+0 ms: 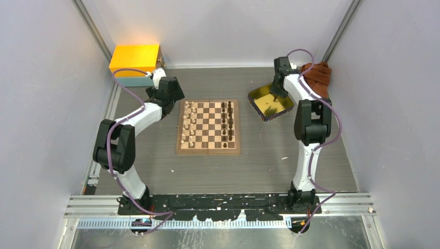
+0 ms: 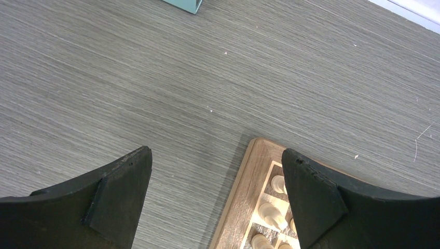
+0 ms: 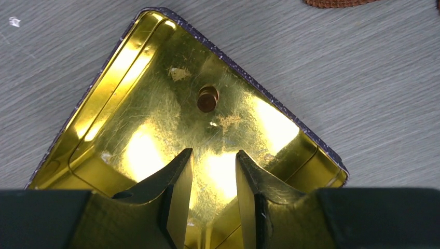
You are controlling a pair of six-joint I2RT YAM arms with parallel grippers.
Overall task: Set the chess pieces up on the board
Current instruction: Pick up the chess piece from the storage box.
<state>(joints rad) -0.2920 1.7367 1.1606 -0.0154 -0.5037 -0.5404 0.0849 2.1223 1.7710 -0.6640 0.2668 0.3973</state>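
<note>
The board (image 1: pixel 208 127) lies mid-table, cream chess pieces (image 1: pixel 190 123) ranked along its left side and dark ones (image 1: pixel 227 124) along its right. My left gripper (image 2: pixel 217 179) hovers wide open over the board's far left corner (image 2: pixel 255 171), with nothing between its fingers and cream pieces (image 2: pixel 273 213) below. Over the shiny yellow tray (image 3: pixel 155 62), my right gripper (image 3: pixel 214 161) is open and empty. One dark brown piece (image 3: pixel 207 98) stands in the tray just beyond its fingertips. In the top view that gripper (image 1: pixel 273 91) sits above the tray (image 1: pixel 270 106).
An orange box on a teal base (image 1: pixel 135 63) stands at the back left, its teal corner (image 2: pixel 184 4) showing ahead of the left gripper. A brown cloth (image 1: pixel 317 77) lies at the back right beside the right arm. Grey walls close in the table.
</note>
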